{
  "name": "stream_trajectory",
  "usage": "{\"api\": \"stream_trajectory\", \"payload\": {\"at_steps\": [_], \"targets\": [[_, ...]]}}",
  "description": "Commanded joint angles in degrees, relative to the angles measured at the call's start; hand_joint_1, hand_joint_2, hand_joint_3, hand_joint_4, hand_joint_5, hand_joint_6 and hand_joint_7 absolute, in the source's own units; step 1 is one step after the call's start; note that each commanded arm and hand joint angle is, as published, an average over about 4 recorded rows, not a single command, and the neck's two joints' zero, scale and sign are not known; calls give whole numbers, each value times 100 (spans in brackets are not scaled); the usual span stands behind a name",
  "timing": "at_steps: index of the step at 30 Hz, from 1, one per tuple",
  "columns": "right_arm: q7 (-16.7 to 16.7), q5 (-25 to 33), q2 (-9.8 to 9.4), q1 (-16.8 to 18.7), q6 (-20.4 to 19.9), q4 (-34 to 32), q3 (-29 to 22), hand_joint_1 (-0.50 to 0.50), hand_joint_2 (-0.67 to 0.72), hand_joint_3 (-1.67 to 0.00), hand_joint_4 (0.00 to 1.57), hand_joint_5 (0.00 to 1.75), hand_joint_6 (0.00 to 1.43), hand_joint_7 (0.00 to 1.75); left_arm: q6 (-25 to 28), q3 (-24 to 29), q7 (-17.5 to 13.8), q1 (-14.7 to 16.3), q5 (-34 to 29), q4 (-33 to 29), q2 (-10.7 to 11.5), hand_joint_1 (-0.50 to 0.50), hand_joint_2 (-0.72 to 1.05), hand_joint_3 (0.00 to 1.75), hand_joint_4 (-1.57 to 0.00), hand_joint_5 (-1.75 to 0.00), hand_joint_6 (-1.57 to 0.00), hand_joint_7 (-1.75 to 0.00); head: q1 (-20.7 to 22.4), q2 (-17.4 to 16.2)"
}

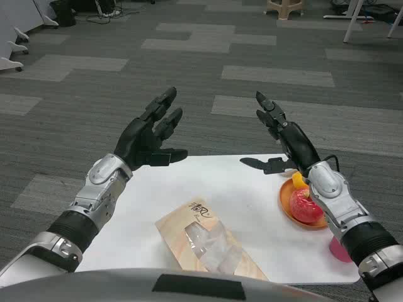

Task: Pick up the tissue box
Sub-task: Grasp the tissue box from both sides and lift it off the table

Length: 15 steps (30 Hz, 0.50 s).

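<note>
On the white table (233, 189), one tissue box (208, 242) lies; both hands (151, 135) (283, 135) spread, holding nothing.

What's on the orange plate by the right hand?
The orange plate holds a red apple-like fruit and a yellow piece behind it. The right forearm covers the plate's far side.

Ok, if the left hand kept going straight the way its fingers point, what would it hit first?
Probably nothing: the left hand points up and forward past the table's far edge, over carpet. The tissue box lies behind and below it. Depth is uncertain.
</note>
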Motion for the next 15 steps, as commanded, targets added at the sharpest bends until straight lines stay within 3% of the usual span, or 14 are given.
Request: {"api": "stream_trajectory", "payload": {"at_steps": [1,15], "targets": [[-79,111,106,162,-37,-15,-43,-46,-41,-32,0,0,0,0,1,-347,-3,-241,165,172,-249,50,105,17,0,0,0,0,10,230],[-85,111,110,162,-37,-17,-51,-46,-41,-32,0,0,0,0,-4,-356,-3,-241,165,176,-251,50,105,17,0,0,0,0,-6,128]]}}
